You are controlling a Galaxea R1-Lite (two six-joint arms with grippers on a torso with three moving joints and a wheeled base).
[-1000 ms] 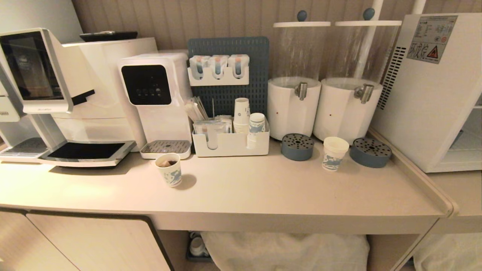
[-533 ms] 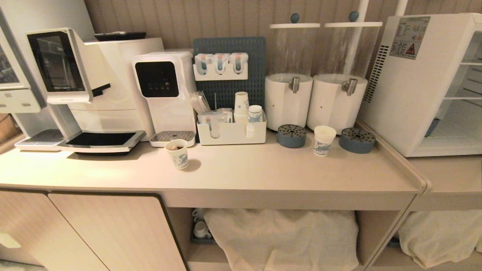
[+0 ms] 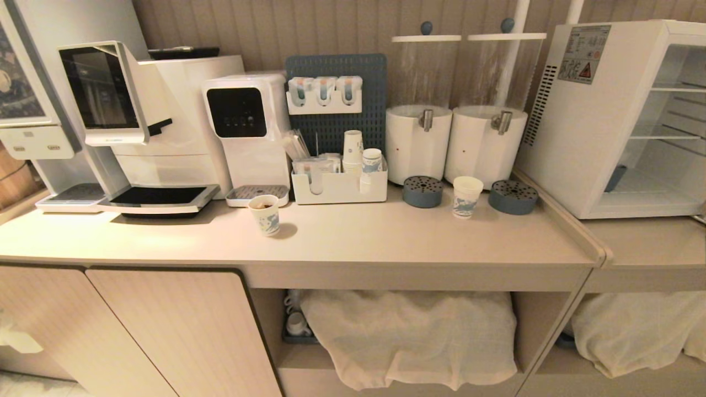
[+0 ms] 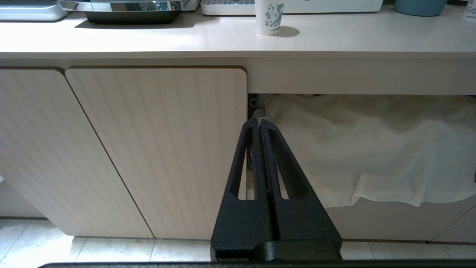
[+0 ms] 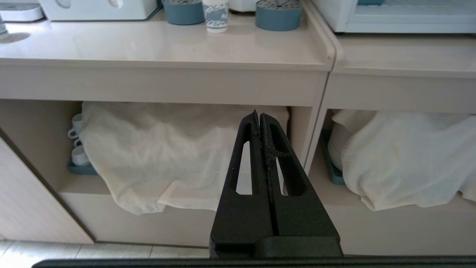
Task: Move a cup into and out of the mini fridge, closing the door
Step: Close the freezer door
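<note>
Small white paper cup with blue printed pattern point(image 3: 466, 197) stood upright on the beige countertop point(image 3: 386, 237), far side, between two round grey-blue perforated drip trays point(image 3: 422, 191), just in front of the two white drink dispensers point(image 3: 418, 143). White box-shaped mini fridge point(image 3: 573, 121) sat at the far right on the adjoining lower counter, interior with wire shelves exposed; the door itself was not in view, so judged swung open. A same-patterned cup with brown contents point(image 3: 265, 214) stood left of centre near the white water dispenser point(image 3: 248, 132), not the target. Left gripper point(image 4: 259, 123) had its black fingers pressed together, holding nothing, hanging low in front of the cabinet door point(image 4: 148, 149). Right gripper point(image 5: 259, 117) likewise pressed together and empty, low in front of the open shelf with white cloth point(image 5: 167, 149). Step in hand looked like the approach, nothing grasped yet. To do it well: right arm is nearer the cup and fridge, so raise it, spread the fingers before reaching, come in level at mid-height of the cup, squeeze lightly since paper crushes, avoid knocking the drip trays.
</note>
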